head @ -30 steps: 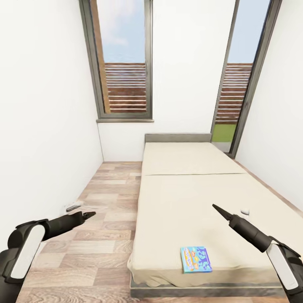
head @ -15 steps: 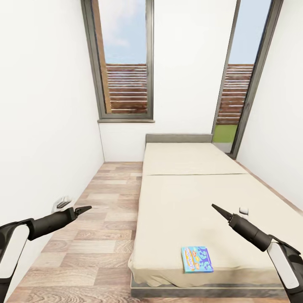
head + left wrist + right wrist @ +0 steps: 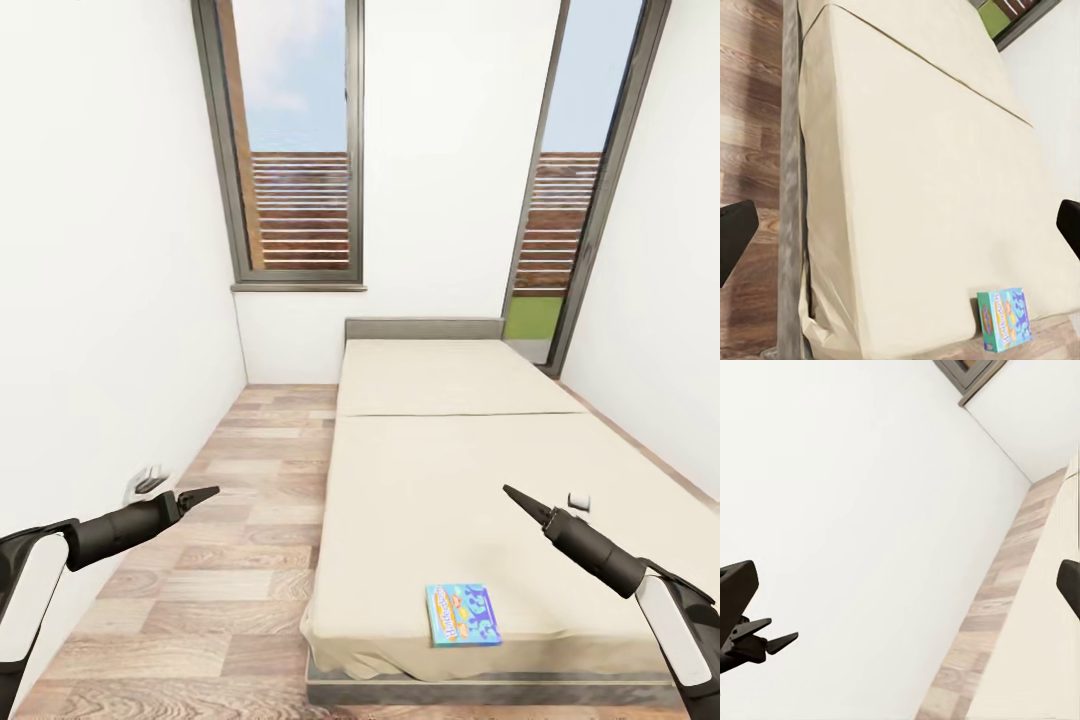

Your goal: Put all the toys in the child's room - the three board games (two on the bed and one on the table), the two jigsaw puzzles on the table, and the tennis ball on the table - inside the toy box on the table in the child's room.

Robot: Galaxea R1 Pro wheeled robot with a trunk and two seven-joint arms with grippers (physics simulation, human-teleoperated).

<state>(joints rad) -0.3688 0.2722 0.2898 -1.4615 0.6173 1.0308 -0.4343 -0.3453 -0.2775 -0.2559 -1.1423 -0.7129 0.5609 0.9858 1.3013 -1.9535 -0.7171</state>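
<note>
A small blue board game [image 3: 463, 614] lies flat on the beige bed [image 3: 450, 470], near the foot end; the left wrist view also shows this blue board game [image 3: 1005, 320] at the mattress edge. My left gripper [image 3: 200, 494] hovers over the wood floor beside the left wall, well left of the bed. Over the mattress, up and to the right of the blue box, my right gripper [image 3: 515, 496] hangs in the air. Both are open and hold nothing; each wrist view has its dark fingers [image 3: 735, 236] [image 3: 735, 585] far apart. The table, toy box, jigsaw puzzles and tennis ball are out of view.
A wood-plank strip of floor [image 3: 250, 520] runs between the white left wall and the bed. The small white piece by my right gripper is part of that arm. The grey-white piece by the left wall is part of my left arm. Tall dark-framed windows [image 3: 295, 140] stand behind the headboard.
My left arm has swung outward toward the left wall and lifted a little. The head view has shifted slightly. The right arm and the blue box have stayed put.
</note>
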